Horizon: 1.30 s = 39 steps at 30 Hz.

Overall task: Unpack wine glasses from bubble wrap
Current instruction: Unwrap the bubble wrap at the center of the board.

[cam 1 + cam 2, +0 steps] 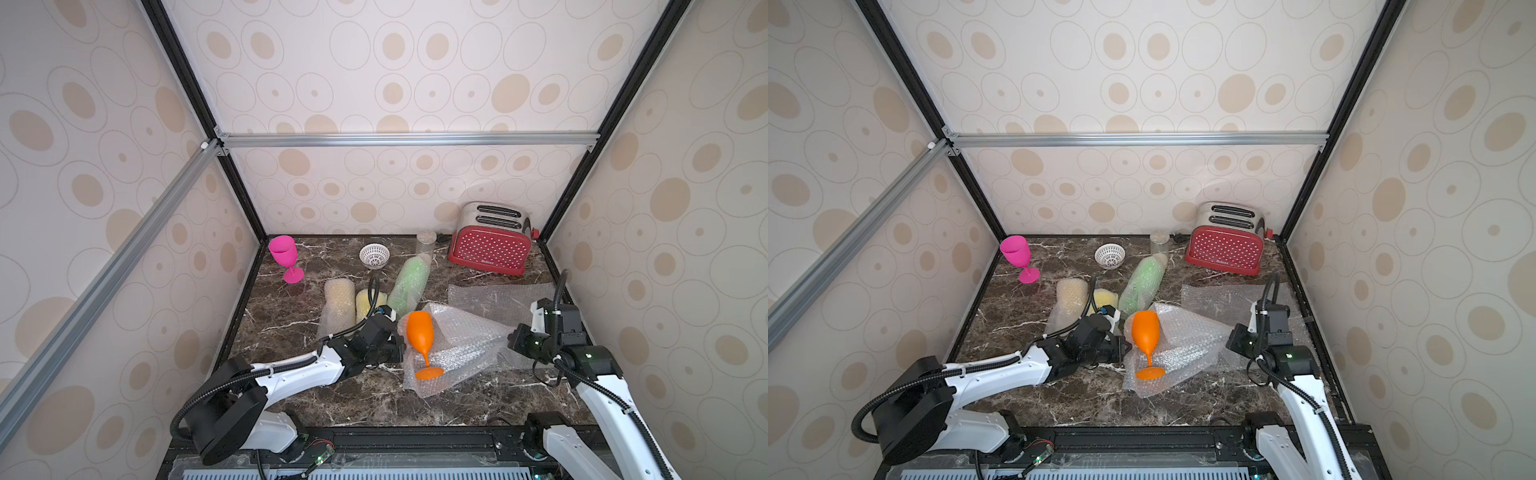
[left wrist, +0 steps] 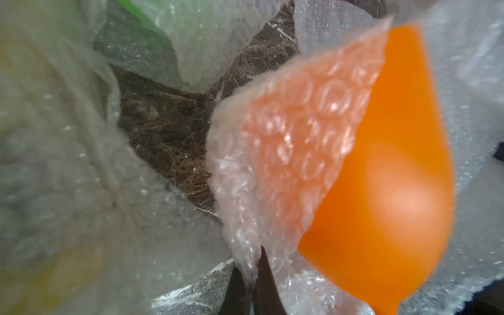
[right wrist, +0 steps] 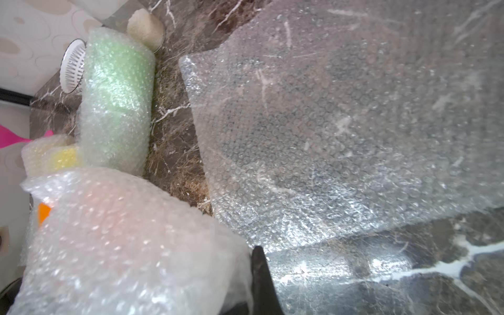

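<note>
Top views first. The orange goblet [image 1: 419, 332] lies on its side on its opened wrap [image 1: 465, 345], well in front of the toaster [image 1: 490, 245], foot pointing away from it. The left claw [image 1: 400, 348] sits at the wrap's edge farther from the toaster, and the right claw [image 1: 514, 338] is at the nearer edge. The pink goblet [image 1: 284, 255] stands bare at the far end of the toaster's wall. The green roll [image 1: 409, 286], yellow roll [image 1: 365, 303] and amber roll [image 1: 336, 307] wait wrapped, off to the toaster's side. A flat sheet [image 1: 498, 297] lies just in front of it.

Left wrist now: the claw [image 2: 255, 283] is squeezed right down on a thin flap of wrap [image 2: 294, 141], which drapes over the goblet's bowl [image 2: 395, 191].

Right wrist: this claw [image 3: 256, 270] is closed too, with the wrap [image 3: 122, 231] bunched hard against its finger. It looks pinched, though only one finger shows clearly.

To my eye, the job in hand is peeling that flap clear. I'd draw the two edges apart low and slowly. The round bowl will likely roll, and the green roll is close by. Keep the pinches at the very edge so the sheet doesn't tear. Once the bowl is bare, one claw can let go and take the stem.

Any writing? In both top views there's a small mark low on the toaster's red front [image 1: 1225, 249], too tiny to read. Nothing else carries lettering.
</note>
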Tool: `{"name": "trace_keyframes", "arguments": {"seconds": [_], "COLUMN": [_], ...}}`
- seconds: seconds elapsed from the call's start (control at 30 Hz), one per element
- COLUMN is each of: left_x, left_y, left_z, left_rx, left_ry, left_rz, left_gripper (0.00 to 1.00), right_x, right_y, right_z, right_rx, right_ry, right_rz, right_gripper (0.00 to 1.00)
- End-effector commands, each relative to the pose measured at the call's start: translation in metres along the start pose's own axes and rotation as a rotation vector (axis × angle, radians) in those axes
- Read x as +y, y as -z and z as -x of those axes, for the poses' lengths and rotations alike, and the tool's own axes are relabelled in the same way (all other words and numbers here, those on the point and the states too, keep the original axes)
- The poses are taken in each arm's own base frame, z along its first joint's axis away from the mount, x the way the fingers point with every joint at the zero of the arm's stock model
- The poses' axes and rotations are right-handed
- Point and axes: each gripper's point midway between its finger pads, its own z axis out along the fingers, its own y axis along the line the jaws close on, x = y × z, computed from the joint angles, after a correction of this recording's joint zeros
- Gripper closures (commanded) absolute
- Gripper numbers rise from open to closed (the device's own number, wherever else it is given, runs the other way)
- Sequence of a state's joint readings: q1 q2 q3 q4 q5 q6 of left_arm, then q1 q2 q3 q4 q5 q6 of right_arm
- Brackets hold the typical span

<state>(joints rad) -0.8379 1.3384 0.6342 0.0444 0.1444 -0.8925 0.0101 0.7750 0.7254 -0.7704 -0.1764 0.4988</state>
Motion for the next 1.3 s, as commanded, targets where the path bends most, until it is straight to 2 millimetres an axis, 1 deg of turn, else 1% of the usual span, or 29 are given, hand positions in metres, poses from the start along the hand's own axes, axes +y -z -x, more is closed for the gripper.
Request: {"name": "trace_keyframes", "arguments": {"seconds": [0.0, 0.03, 0.1, 0.2, 0.27, 0.3, 0.33, 0.37, 0.4, 0.53, 0.67, 0.73, 0.8, 0.9, 0.93, 0.97, 1.0, 1.07, 1.17, 1.27], "left_x": [0.023, 0.025, 0.022, 0.011, 0.002, -0.002, -0.006, -0.010, -0.011, -0.011, -0.009, -0.006, -0.004, -0.003, -0.004, -0.003, -0.002, -0.002, -0.003, -0.007], "left_y": [0.007, 0.008, 0.006, 0.000, -0.004, -0.007, -0.010, -0.014, -0.018, -0.027, -0.030, -0.029, -0.028, -0.029, -0.029, -0.029, -0.029, -0.029, -0.030, -0.029], "left_z": [0.003, 0.002, 0.002, 0.004, 0.006, 0.005, 0.004, 0.001, -0.001, -0.008, -0.010, -0.010, -0.012, -0.013, -0.013, -0.014, -0.013, -0.013, -0.013, -0.013], "left_rx": [-0.042, -0.046, -0.041, -0.029, -0.022, -0.013, -0.001, 0.019, 0.037, 0.068, 0.078, 0.077, 0.073, 0.078, 0.079, 0.080, 0.076, 0.075, 0.078, 0.080], "left_ry": [0.098, 0.108, 0.111, 0.100, 0.087, 0.080, 0.069, 0.057, 0.049, 0.031, 0.029, 0.027, 0.031, 0.033, 0.033, 0.035, 0.035, 0.035, 0.035, 0.036], "left_rz": [0.050, 0.052, 0.036, -0.006, -0.037, -0.049, -0.064, -0.077, -0.075, -0.052, -0.044, -0.030, -0.026, -0.026, -0.027, -0.024, -0.022, -0.023, -0.026, -0.042], "left_gripper": [1.00, 1.00, 1.00, 0.98, 0.96, 0.94, 0.92, 0.89, 0.88, 0.88, 0.86, 0.86, 0.85, 0.85, 0.86, 0.88, 0.93, 0.97, 0.97, 0.92], "right_x": [-0.024, -0.024, -0.024, -0.017, -0.014, -0.014, -0.014, -0.015, -0.015, -0.017, -0.020, -0.019, -0.024, -0.032, -0.032, -0.031, -0.030, -0.027, -0.018, -0.012], "right_y": [-0.001, -0.004, -0.013, -0.027, -0.034, -0.035, -0.037, -0.037, -0.037, -0.027, -0.007, 0.003, 0.014, 0.032, 0.038, 0.042, 0.044, 0.045, 0.037, 0.024], "right_z": [0.001, 0.000, -0.005, -0.017, -0.025, -0.028, -0.031, -0.034, -0.035, -0.030, -0.013, -0.005, 0.003, 0.018, 0.023, 0.026, 0.028, 0.030, 0.026, 0.016], "right_rx": [0.006, 0.020, 0.068, 0.150, 0.171, 0.173, 0.176, 0.181, 0.182, 0.161, 0.104, 0.089, 0.063, -0.001, -0.020, -0.029, -0.033, -0.038, -0.003, 0.048], "right_ry": [-0.035, -0.039, -0.048, -0.058, -0.068, -0.071, -0.075, -0.076, -0.076, -0.076, -0.066, -0.055, -0.045, -0.022, -0.011, 0.000, 0.006, 0.021, 0.022, 0.006], "right_rz": [-0.093, -0.090, -0.088, -0.033, 0.005, 0.014, 0.022, 0.026, 0.025, -0.006, -0.073, -0.095, -0.146, -0.226, -0.238, -0.243, -0.243, -0.227, -0.170, -0.112], "right_gripper": [1.00, 1.00, 1.00, 1.00, 1.00, 0.96, 0.82, 0.71, 0.67, 0.56, 0.38, 0.35, 0.32, 0.24, 0.21, 0.18, 0.17, 0.16, 0.17, 0.17]}}
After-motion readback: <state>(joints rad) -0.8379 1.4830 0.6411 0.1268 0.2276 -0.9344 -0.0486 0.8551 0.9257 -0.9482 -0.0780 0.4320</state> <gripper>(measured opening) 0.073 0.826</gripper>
